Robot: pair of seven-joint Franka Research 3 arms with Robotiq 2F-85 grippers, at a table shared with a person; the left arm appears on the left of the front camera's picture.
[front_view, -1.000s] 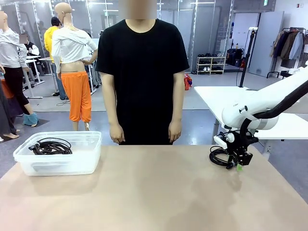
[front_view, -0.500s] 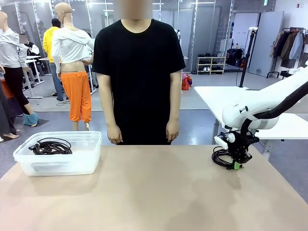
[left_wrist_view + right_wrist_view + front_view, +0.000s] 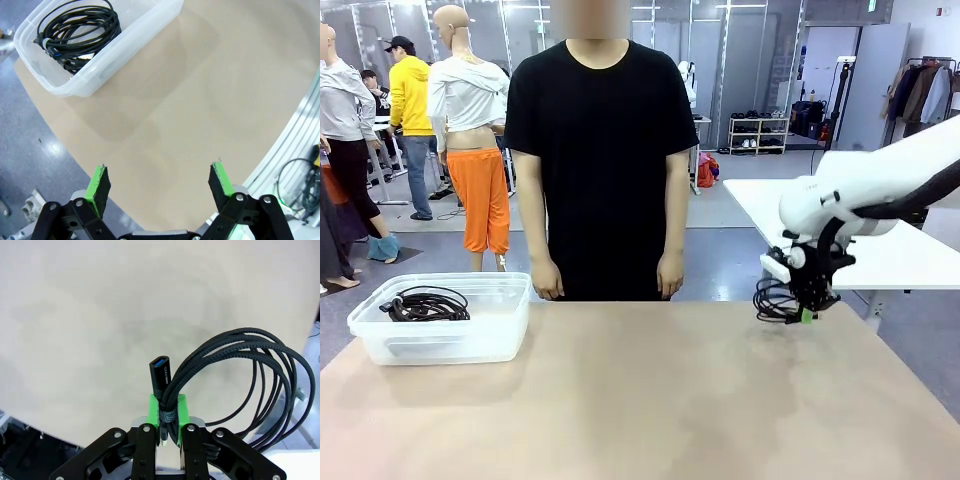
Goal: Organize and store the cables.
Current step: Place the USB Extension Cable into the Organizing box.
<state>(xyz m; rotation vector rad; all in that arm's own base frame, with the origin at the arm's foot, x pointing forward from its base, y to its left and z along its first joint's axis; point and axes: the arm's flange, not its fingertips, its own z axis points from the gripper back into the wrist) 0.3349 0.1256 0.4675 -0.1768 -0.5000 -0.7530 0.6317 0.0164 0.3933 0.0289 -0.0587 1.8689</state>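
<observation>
My right gripper point(image 3: 807, 313) point(image 3: 168, 412) is shut on a coiled black cable point(image 3: 775, 300) point(image 3: 240, 375), held just above the table at the far right. Its black plug point(image 3: 160, 375) sticks up between the green pads point(image 3: 152, 407). More coiled black cables point(image 3: 425, 303) point(image 3: 77, 31) lie in the clear plastic bin point(image 3: 440, 340) point(image 3: 125, 47) at the table's left. My left gripper point(image 3: 161, 184) hangs open high above the table's edge, with nothing between its fingers, the bin farther off.
A person in a black shirt point(image 3: 605, 150) stands at the far side, hands point(image 3: 548, 280) hanging at the table's edge. The tan tabletop point(image 3: 640, 400) stretches between bin and right gripper. A white table point(image 3: 890, 250) stands behind the right arm.
My right gripper has closed on the coiled cable and lifted it a little off the table. The person shifted slightly left.
</observation>
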